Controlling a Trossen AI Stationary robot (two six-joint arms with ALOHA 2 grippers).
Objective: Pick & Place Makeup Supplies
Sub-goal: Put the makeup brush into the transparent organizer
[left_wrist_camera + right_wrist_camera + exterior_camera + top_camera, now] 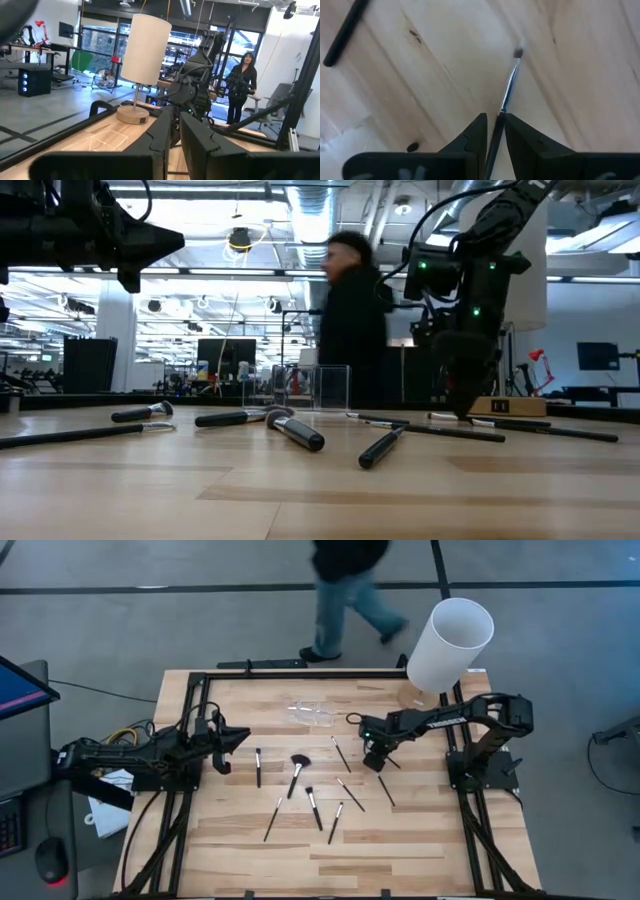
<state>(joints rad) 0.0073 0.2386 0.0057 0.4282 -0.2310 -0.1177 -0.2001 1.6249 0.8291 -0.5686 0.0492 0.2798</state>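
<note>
Between the right gripper's fingers: 1 slim makeup brush (pixel 509 85), thin dark handle, silver ferrule, small pale bristle tip. The jaws are part open around the handle's rear part, so the tip projects forward over the wooden table (pixel 420 840); the jaws are low, most likely for lifting clear without dragging. The right gripper (pixel 377 760) sits at the right-centre of the table, pointed steeply down.

Loose brushes on the table, 8 counted from above:
- 1 fan-headed brush (pixel 297 768), wide dark head, centre.
- 1 short brush (pixel 258 766), left of the fan.
- 3 lower brushes (pixel 313 808), splayed toward the near edge.
- 3 thin brushes (pixel 341 754), just beside the right gripper.
All lie flat and apart, which leaves room for a grip on each handle.

Clear plastic holder (pixel 314 713): far-centre of the table, apparently on its side; probable destination, a judgement only.

Tall white cylinder (pixel 450 644): on a wooden base at the far right corner, outside the work.

Left gripper (pixel 232 741): raised at the left edge, jaws near together and empty, waiting.

Person (pixel 345 590): walking past beyond the table.
</note>
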